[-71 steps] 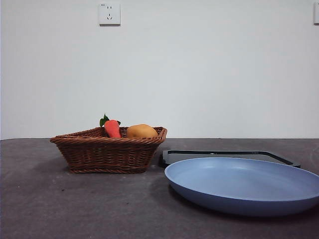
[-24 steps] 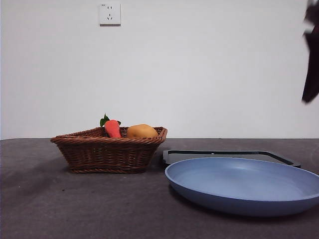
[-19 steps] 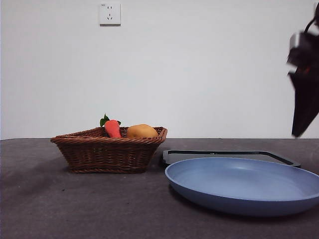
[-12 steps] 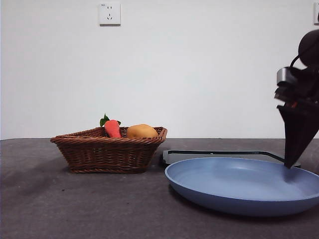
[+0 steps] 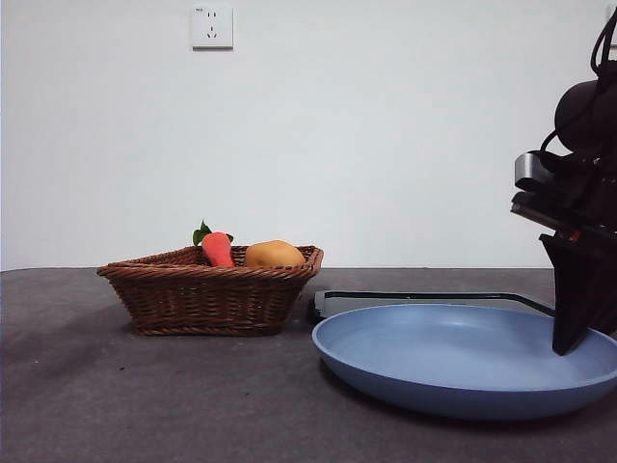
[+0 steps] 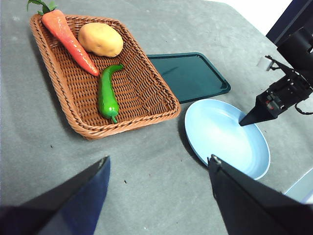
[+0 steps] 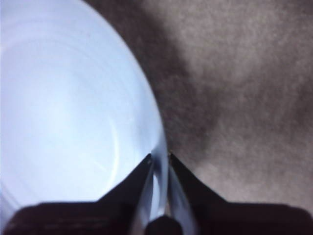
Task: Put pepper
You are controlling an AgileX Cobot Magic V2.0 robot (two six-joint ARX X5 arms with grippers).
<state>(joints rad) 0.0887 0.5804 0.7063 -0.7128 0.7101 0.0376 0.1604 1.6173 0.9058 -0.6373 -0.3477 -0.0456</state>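
Note:
The dark-green pepper (image 6: 106,93) lies in the wicker basket (image 6: 146,110) beside a carrot (image 6: 68,36); the basket wall (image 5: 207,294) hides it in the front view. My left gripper (image 6: 159,159) is open and empty, high above the table in front of the basket. My right gripper (image 5: 564,347) has come down on the blue plate (image 5: 453,367) at its right side. In the right wrist view its jaws (image 7: 159,161) pinch the plate's rim (image 7: 154,122). The left wrist view shows it too (image 6: 243,122).
The carrot (image 5: 217,249) and a rounded orange-yellow fruit (image 5: 274,255) stick up over the basket rim. A dark green tray (image 6: 188,76) lies behind the plate (image 6: 225,137), next to the basket. A wall socket (image 5: 211,26) is on the wall.
The right arm came down from the upper right onto the plate's right rim. The plate has shifted slightly to the left. The basket and its contents have not moved.

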